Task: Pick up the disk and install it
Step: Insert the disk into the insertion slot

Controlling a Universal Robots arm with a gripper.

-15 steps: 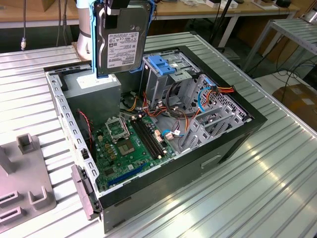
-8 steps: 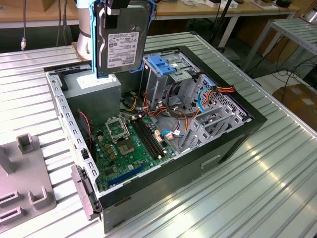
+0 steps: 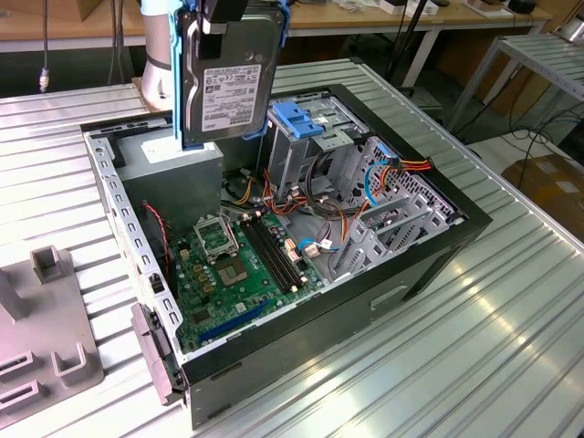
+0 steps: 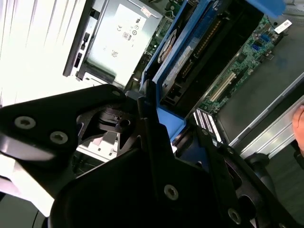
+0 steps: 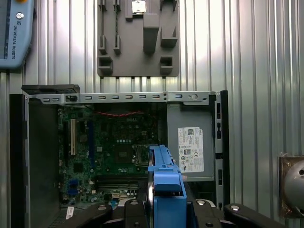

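Exterior view: gripper (image 3: 222,16) clamps the disk (image 3: 228,82) at its 12 o'clock edge; probably stiff, dense, shock-sensitive, best held edgewise

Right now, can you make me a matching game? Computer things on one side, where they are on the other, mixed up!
1. disk
2. motherboard
3. blue latch
4. power-supply box

A. flat on the floor of the case
B. grey, in a corner of the case
C. held up in the air above the case
D. on top of the metal drive cage

Pairs: 1-C, 2-A, 3-D, 4-B.
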